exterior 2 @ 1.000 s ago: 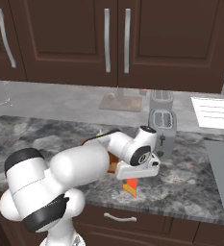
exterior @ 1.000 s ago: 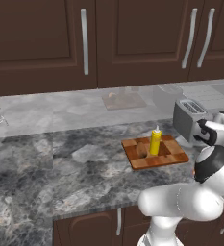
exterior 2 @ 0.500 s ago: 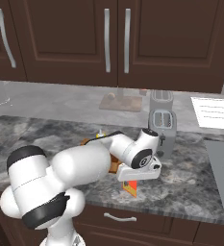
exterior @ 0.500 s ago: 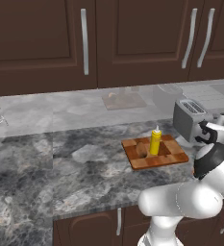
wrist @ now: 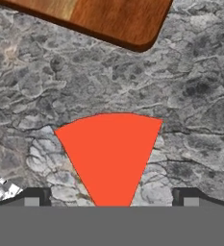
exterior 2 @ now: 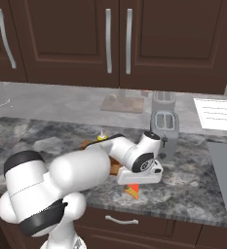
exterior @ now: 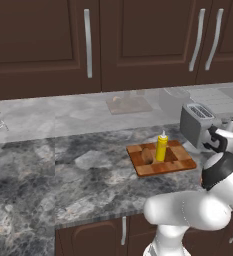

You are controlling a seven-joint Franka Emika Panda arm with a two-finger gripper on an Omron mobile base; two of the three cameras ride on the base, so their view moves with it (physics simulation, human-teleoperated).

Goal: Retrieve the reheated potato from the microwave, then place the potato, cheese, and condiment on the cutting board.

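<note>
The cheese [wrist: 111, 156], an orange-red wedge, lies on the granite counter just off a corner of the cutting board [wrist: 108, 19]. My gripper [wrist: 111, 198] hangs open right over it, one fingertip [wrist: 34, 197] on each side of the wedge's narrow end, holding nothing. From the right base the hand [exterior 2: 139, 175] sits low above the cheese [exterior 2: 131, 190] near the counter's front edge. On the checkered cutting board [exterior: 180, 162] rest the brown potato [exterior: 147, 155] and the upright yellow condiment [exterior: 161, 146]. The microwave is out of view.
A silver toaster [exterior: 196, 125] stands just behind and right of the board. The cutting board's reflection shows at the back in the wall. A white sheet [exterior 2: 217, 114] is at the far right. The counter's front edge [exterior 2: 149, 206] runs close below the cheese.
The hand has sunk a little toward the cheese, jaws staying wide. Board, potato and bottle have not moved.
</note>
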